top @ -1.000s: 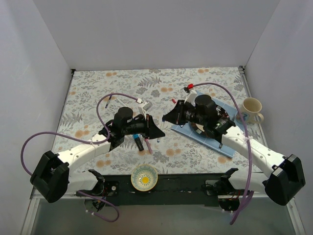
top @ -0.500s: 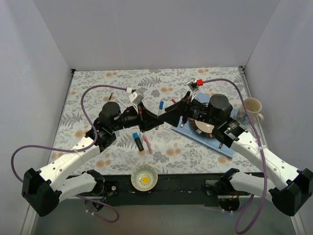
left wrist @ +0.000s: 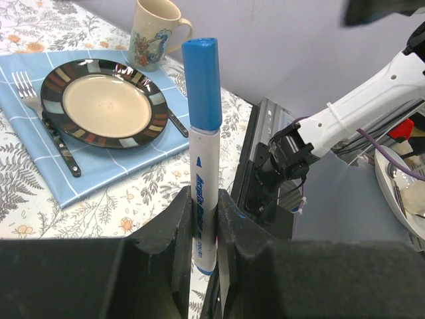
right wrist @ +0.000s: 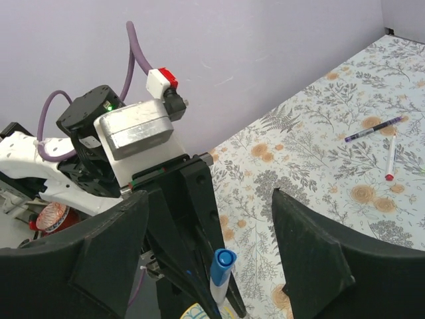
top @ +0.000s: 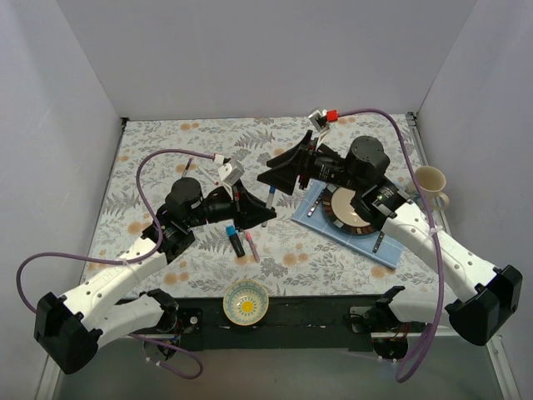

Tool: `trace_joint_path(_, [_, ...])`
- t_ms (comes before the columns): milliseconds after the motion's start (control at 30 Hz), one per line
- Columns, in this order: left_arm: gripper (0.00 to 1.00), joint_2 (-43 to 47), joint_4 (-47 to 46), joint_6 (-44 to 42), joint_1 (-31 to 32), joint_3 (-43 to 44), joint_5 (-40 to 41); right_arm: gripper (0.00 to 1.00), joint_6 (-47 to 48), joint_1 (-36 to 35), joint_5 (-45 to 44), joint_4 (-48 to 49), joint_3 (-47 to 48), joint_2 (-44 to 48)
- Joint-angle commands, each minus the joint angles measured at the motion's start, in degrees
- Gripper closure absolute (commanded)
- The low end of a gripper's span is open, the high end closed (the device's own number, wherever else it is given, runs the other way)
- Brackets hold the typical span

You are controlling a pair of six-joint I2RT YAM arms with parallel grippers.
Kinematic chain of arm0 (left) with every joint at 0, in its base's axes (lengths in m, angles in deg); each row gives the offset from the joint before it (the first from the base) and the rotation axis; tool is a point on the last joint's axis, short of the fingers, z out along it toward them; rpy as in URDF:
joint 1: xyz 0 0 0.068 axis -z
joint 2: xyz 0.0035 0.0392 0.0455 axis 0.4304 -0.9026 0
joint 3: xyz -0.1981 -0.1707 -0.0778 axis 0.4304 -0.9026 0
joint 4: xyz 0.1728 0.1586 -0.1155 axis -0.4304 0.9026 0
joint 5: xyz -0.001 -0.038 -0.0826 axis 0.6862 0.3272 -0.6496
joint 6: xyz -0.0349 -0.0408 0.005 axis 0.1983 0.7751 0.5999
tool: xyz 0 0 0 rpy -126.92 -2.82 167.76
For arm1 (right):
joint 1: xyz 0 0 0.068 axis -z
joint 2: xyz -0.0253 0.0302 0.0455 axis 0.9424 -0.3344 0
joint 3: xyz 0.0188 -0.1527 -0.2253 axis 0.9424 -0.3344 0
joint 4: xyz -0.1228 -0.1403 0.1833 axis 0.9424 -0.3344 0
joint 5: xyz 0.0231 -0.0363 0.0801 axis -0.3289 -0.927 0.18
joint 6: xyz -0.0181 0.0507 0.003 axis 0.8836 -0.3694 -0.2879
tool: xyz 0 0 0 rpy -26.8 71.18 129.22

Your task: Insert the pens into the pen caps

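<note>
A white pen [left wrist: 201,174] with blue print on its barrel stands upright, a blue cap [left wrist: 201,83] seated on its top end. The left claw [left wrist: 202,207] is closed around its lower barrel, holding it above the floral worktop [top: 158,146] near the middle. The right claw [right wrist: 209,199] faces it from just beyond the capped end, its fingers spread wide and holding nothing.

On the worktop below lie a black marker [top: 236,241] with a light-blue end and a pink pen [top: 250,244], side by side. A purple pen [right wrist: 373,128] and a red-tipped white pen [right wrist: 390,158] lie farther off. To the right are a striped plate [left wrist: 99,103] on a blue mat [left wrist: 46,174], a fork [left wrist: 26,90] and a mug [left wrist: 154,30].
</note>
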Motion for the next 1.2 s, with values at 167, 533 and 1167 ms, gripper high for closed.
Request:
trace_joint_path(167, [1.0,2.0,-1.9,0.9,0.0,-0.7,-1.3,0.32,-2.2,-0.1,4.0,10.5,-2.4,-0.5])
trace_joint_path(533, [1.0,1.8,-2.9,1.6,0.0,-0.9,-0.6,0.49,-4.4,-0.4,5.2,14.0,-6.4,0.0])
trace_joint_path(1167, [1.0,1.7,-18.7,11.6,-6.6,1.3,-6.7,0.99,1.1,-2.6,16.6,12.3,-17.1,1.0])
